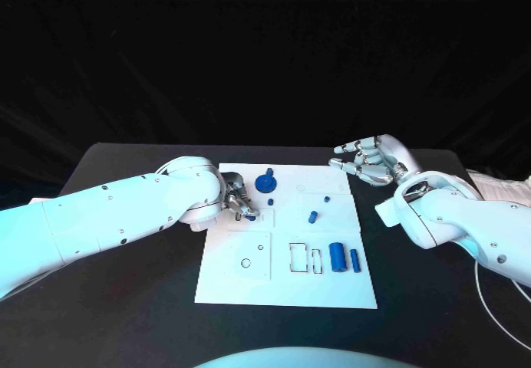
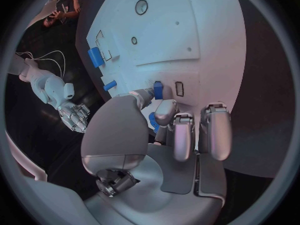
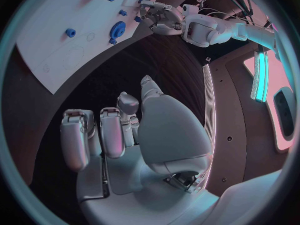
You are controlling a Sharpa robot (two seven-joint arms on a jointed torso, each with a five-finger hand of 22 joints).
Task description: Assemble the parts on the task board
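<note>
The white task board [image 1: 285,280] lies mid-table. My left hand [image 1: 235,201] hangs at its left edge and pinches a small blue piece [image 2: 158,90] above the board, beside a small rectangular slot [image 2: 179,88]. My right hand [image 1: 368,161] hangs above the board's far right corner with its fingers apart and nothing in them. A blue gear [image 1: 267,182] sits at the far side of the board. A short blue peg [image 1: 313,215] lies in the middle. A blue cylinder [image 1: 338,259] and a thin blue bar [image 1: 355,259] lie by the right edge.
Empty rectangular outlines [image 1: 298,257] sit left of the cylinder, and a round hole [image 1: 245,263] lies on the near left panel. A thin white cable [image 1: 498,299] runs over the black table at the right. Bare table lies before the board.
</note>
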